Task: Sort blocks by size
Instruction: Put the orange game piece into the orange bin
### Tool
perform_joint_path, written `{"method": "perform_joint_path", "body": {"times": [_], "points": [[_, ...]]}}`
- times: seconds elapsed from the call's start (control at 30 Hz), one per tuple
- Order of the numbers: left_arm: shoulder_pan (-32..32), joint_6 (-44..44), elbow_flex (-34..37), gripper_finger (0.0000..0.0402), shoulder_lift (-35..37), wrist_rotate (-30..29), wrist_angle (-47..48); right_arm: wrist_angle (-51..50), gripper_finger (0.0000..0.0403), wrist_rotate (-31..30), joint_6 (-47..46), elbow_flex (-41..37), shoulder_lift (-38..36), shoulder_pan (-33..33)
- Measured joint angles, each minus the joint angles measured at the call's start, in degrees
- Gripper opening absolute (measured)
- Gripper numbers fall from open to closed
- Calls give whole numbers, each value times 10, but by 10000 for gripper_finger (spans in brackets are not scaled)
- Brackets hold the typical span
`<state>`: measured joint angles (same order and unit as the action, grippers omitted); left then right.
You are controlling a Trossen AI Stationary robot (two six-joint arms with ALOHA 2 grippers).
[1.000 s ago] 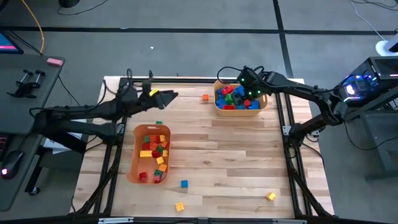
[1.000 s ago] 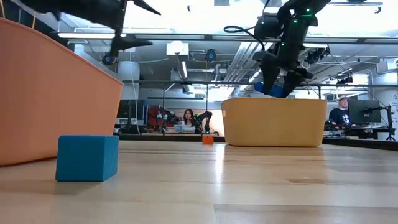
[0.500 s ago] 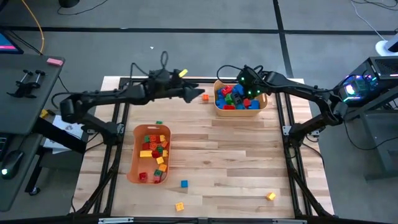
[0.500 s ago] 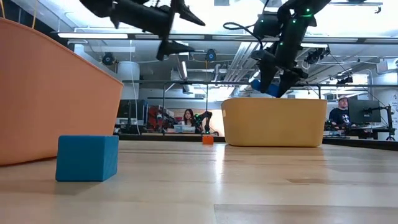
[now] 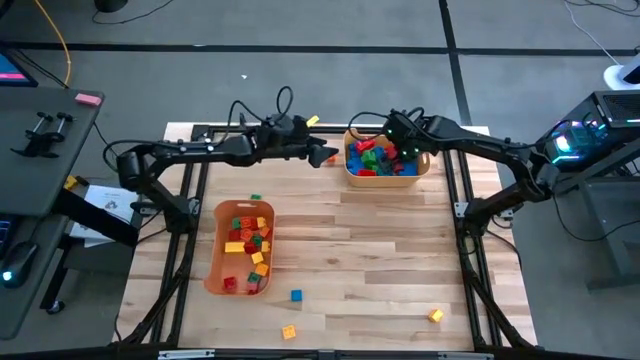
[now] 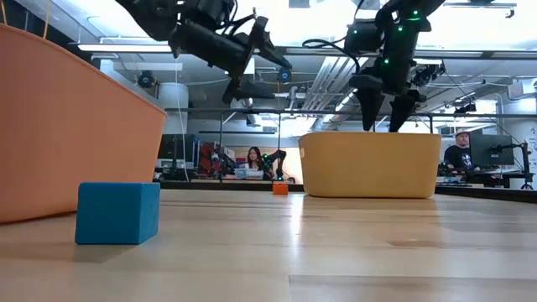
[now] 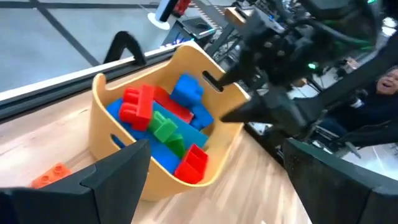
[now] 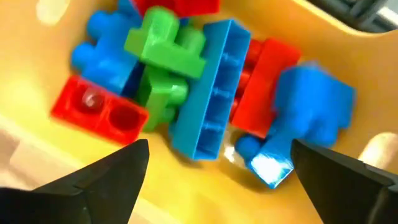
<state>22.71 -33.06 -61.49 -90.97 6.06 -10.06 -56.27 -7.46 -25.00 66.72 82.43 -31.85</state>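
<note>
Small orange studded plastic brick (image 5: 330, 157) beside tan bin (image 5: 352, 175) on bench: light, rigid, slick, best pinched across flat sides; left gripper (image 5: 322, 155) and right gripper (image 5: 386, 152) both spread, empty.

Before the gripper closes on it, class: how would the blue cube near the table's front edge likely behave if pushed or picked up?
The blue cube looks rigid and hard-edged, so it probably won't deform. Its flat faces suggest sliding rather than rolling. Being small plastic, it is likely light and could skid away on the smooth wooden table.
</note>
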Motion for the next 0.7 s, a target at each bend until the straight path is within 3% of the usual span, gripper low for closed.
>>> {"method": "perform_joint_path", "body": {"times": [0.1, 0.2, 0.3, 0.43, 0.53, 0.7], "points": [[4, 9, -15, 351, -20, -15, 29, -11, 389, 10, 23, 0, -9, 10], [13, 53, -80, 351, -63, -21, 176, -12, 390, -5, 33, 0, -32, 20], [20, 142, -166, 351, -123, -36, 319, -11, 390, -10, 28, 0, -64, 20], [25, 288, -265, 351, -197, -79, 434, -12, 390, -11, 44, 0, -107, 17], [25, 376, -307, 351, -241, -87, 463, -12, 390, -10, 44, 0, -132, 17], [24, 506, -319, 351, -286, -89, 444, -12, 390, -10, 37, 0, -152, 17]]}}
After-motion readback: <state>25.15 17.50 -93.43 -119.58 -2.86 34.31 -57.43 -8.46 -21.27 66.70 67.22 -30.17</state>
